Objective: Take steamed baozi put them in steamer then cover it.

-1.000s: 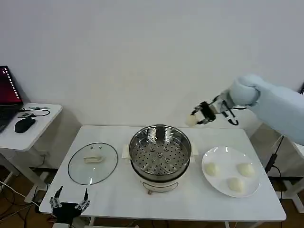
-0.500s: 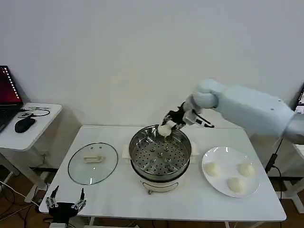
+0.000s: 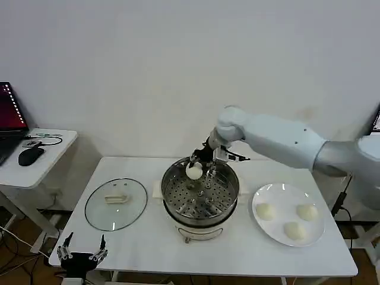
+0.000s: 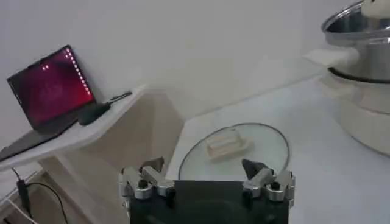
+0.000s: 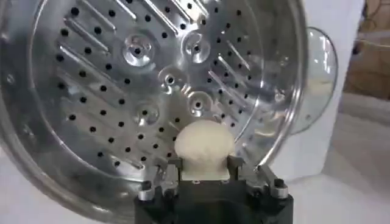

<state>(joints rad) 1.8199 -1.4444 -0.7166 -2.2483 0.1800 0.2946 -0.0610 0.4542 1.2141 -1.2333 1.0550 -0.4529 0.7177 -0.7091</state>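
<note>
Your right end effector (image 3: 196, 168) hangs over the far rim of the steamer (image 3: 200, 193), at the centre of the head view, fingers pinched on one baozi (image 3: 194, 171). In the right wrist view that bun (image 5: 204, 144) sits clamped between the two fingers (image 5: 170, 173), above the perforated tray. Three more baozi (image 3: 288, 217) lie on the plate (image 3: 289, 222) at lower right. The cover (image 3: 116, 203) rests flat on the surface (image 3: 142, 249), left of the steamer. Your left end effector (image 3: 81, 252) hovers at lower left, just off the surface's near edge, fingers (image 4: 146, 180) spread wide and holding nothing.
</note>
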